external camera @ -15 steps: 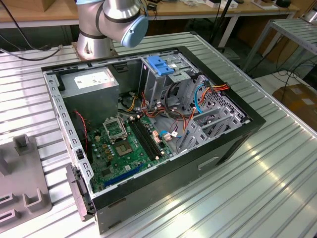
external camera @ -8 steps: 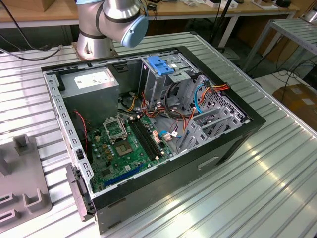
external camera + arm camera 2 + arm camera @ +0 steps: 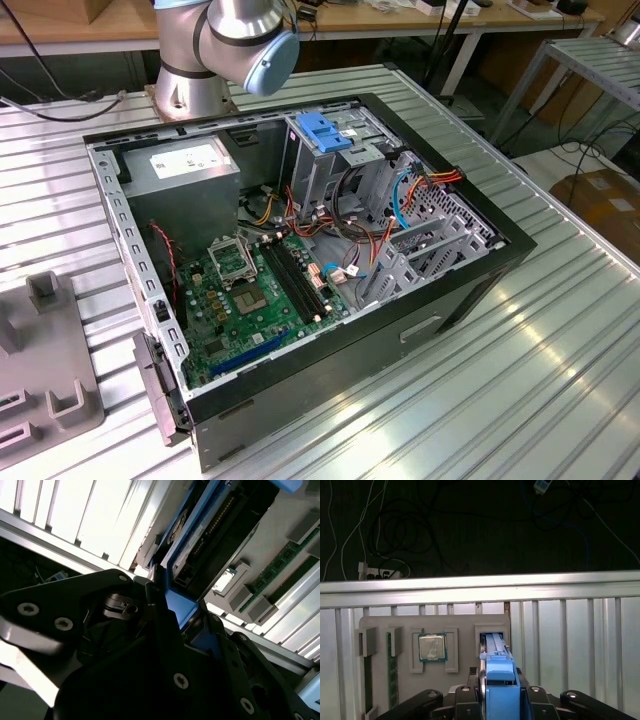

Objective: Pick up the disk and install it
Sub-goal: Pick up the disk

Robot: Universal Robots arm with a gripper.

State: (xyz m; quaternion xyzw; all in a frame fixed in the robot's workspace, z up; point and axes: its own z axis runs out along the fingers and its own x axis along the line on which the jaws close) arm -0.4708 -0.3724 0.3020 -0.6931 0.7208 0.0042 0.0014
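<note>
Black jaws clench the blue-railed silver-grey metal disk [image 3: 499,677], edge-on in the flat grey tray's [image 3: 465,624] slot beside a square processor chip [image 3: 432,647].

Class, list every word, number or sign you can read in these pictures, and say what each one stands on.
No text here can be read.
Power supply label: print too small to read.
Motherboard: markings too small to read.
Processor on the grey tray: markings unreadable.
On the disk, no print shows on its blue carrier.

The disk [image 3: 498,679], framed by its bright blue carrier rail, stands on edge in a slot of the grey tray [image 3: 467,650].
</note>
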